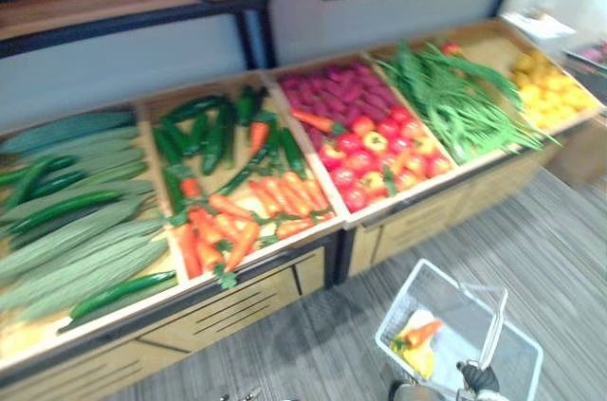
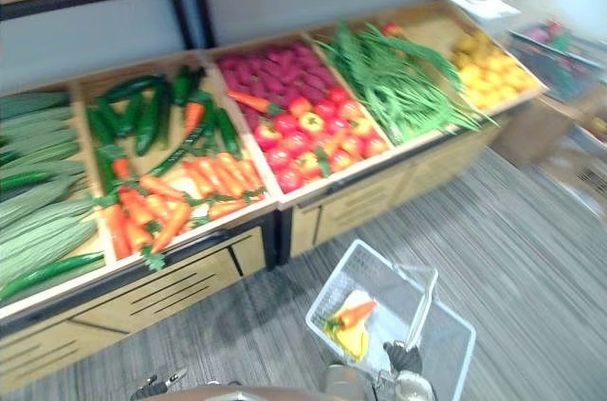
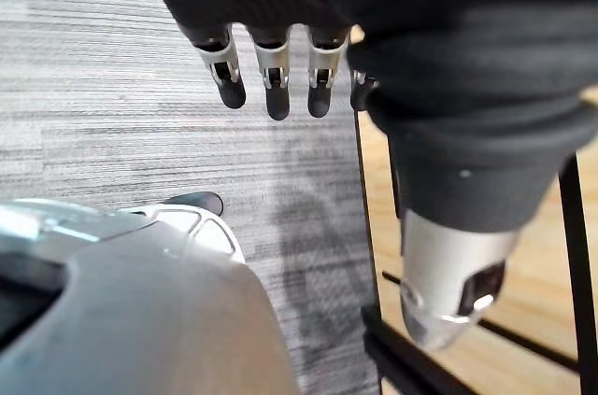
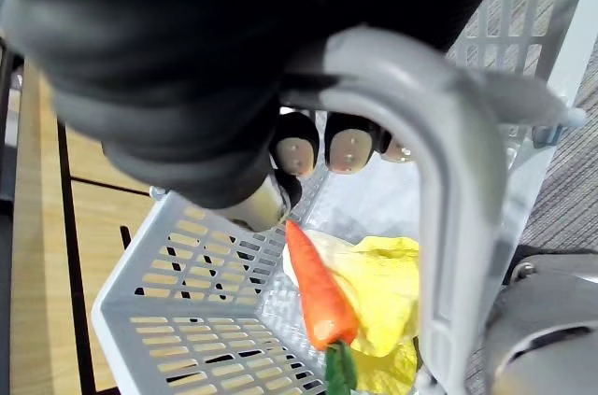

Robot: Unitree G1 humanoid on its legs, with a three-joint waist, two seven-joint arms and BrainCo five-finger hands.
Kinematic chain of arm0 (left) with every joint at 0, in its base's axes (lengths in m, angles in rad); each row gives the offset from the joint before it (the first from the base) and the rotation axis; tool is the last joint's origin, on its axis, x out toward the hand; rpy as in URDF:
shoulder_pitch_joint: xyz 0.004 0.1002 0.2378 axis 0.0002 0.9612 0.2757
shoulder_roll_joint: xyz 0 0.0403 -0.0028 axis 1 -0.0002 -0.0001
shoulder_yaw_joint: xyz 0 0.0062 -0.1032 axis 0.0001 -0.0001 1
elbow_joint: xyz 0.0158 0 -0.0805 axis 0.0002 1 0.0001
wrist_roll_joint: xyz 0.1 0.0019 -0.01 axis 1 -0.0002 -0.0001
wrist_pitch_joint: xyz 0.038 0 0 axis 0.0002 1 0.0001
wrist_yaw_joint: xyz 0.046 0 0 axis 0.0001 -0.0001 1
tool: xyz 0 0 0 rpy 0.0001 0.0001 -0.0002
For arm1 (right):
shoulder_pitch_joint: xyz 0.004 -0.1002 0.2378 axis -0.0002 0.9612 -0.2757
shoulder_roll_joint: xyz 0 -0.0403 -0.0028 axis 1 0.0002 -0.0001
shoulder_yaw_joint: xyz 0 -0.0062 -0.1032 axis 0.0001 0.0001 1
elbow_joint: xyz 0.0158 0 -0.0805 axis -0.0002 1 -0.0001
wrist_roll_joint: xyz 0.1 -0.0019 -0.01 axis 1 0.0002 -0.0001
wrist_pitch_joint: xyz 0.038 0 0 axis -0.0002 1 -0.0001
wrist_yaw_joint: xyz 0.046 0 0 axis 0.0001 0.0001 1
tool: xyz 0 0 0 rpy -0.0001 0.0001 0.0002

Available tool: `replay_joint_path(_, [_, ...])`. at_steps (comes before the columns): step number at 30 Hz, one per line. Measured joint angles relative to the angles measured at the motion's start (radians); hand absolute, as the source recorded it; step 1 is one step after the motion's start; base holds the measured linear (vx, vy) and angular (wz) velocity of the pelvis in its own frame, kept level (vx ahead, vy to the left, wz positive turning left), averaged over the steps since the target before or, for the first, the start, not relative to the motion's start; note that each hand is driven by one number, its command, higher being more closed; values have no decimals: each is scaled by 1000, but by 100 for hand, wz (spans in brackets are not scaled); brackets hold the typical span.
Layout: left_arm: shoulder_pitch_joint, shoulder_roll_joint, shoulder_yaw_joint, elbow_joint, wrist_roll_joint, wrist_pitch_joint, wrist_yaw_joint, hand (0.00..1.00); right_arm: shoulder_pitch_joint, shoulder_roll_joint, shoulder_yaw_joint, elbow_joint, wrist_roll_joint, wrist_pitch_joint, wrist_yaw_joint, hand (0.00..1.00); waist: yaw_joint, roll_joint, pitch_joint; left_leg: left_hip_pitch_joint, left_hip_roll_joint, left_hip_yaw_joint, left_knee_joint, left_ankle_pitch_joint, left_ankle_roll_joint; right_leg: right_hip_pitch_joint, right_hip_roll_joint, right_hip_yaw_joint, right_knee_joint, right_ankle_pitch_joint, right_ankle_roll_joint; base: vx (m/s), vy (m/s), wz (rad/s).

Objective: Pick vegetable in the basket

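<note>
Right hand (image 4: 299,148) grips the basket (image 4: 177,283) handle; carrot (image 4: 318,297) lies below (on yellow vegetable (image 4: 388,288)).

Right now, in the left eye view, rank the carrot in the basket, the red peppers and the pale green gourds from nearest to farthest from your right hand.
From the right hand holding the basket:
1. Carrot, inside it, beside the hand.
2. Red peppers, middle crate.
3. Pale gourds, far-left crate.
</note>
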Motion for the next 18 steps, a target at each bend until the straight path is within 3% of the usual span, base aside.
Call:
replay_joint_path(1, [-2, -1, 10, -13, -6, 3, 7, 0, -8, 0, 10, 0, -9, -3, 11, 100, -10, -17, 11, 2, 2, 47, 18, -10, 7, -25, -47, -120, 176, -90, -11, -47, 33, -153])
replay_joint_path(2, [-6, 1, 19, -21, -21, 8, 15, 0, -9, -1, 20, 10, -18, -8, 19, 100, -17, -16, 19, 4, 13, 112, 53, -25, 11, -18, -92, -238, 315, -141, -39, -43, 45, -164])
replay_joint_path(3, [-5, 1, 25, -23, -47, 8, 17, 0, -15, -1, 22, 16, -21, -10, 21, 100, -13, -14, 20, 11, 23, 163, 68, -26, 13, 2, -112, -305, 358, -149, -51, 16, 8, -194])
replay_joint_path(5, [1, 0, 56, -23, -67, 8, 16, 0, -25, 1, 25, 40, -47, -16, 28, 100, -4, -18, 18, 23, 40, 225, 115, -27, 15, 58, -129, -359, 339, -140, -41, 44, -81, -170])
replay_joint_path(6, [-1, 2, 64, -23, -67, 8, 17, 0, -24, 2, 26, 51, -54, -16, 31, 100, -4, -29, 13, 25, 45, 234, 145, -32, 21, 90, -114, -362, 253, -128, -15, 57, -214, -151])
replay_joint_path(10, [-24, -21, 68, -16, -64, 19, 15, 0, -18, 0, 31, 62, -55, -17, 24, 100, -6, -6, 9, 18, 84, 265, 220, -33, 19, 128, -23, -358, 8, -115, 3, 16, -229, -124])
replay_joint_path(13, [-42, -24, 53, -17, -64, 33, 14, 0, -12, 1, 33, 68, -52, -15, 13, 100, -11, -4, 9, 24, 99, 275, 229, -31, 16, 129, 11, -308, -45, -113, 8, -87, -147, -70])
replay_joint_path(16, [-46, -18, 30, -20, -64, 42, 15, 0, -7, -2, 33, 56, -53, -15, 12, 100, -36, -5, 9, 42, 102, 280, 210, -10, -17, 129, 26, -290, -56, -113, 7, -119, -63, -21])
replay_joint_path(18, [-59, -16, 7, -20, -63, 45, 15, 0, 4, -1, 35, 36, -53, -15, 12, 100, -34, -6, 9, 42, 104, 282, 213, 1, -31, 122, 31, -272, -60, -113, 7, -137, -39, -20])
